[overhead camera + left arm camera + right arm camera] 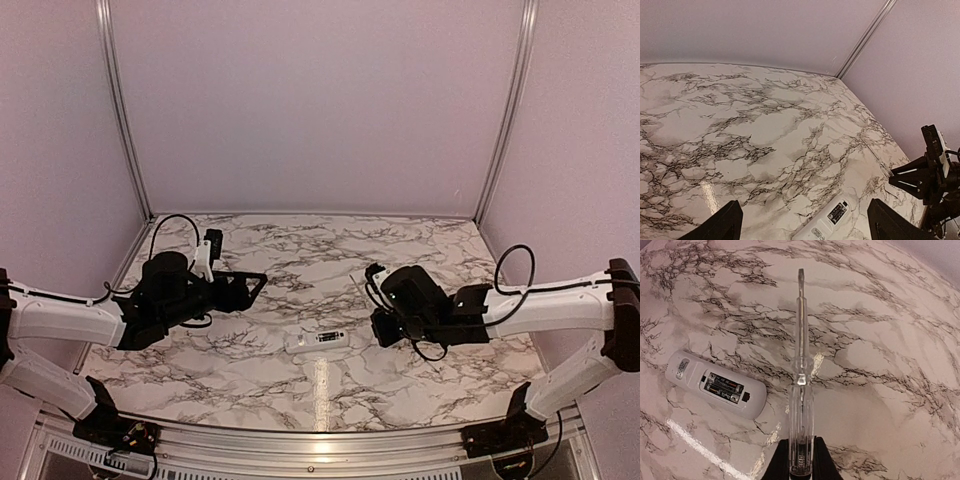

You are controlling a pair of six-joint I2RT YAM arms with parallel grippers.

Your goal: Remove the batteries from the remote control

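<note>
Nearest me, one remote control [318, 340] lies flat on the glossy, marble-patterned table [420, 250], around the middle and toward the near edge. It is a slim white plastic bar with rounded ends, its back face up. Two batteries [724, 386], small dark cylinders, sit side by side in its dark open recess. Just right of the remote, my right gripper [801, 460] is clamped on one screwdriver [801, 390]. It has a clear plastic handle and a thin metal shaft ending in a flat tip, and it is not touching the remote. To the left and a little farther off, my left gripper [245, 285] hangs with its two black fingers spread wide, holding nothing.
</note>
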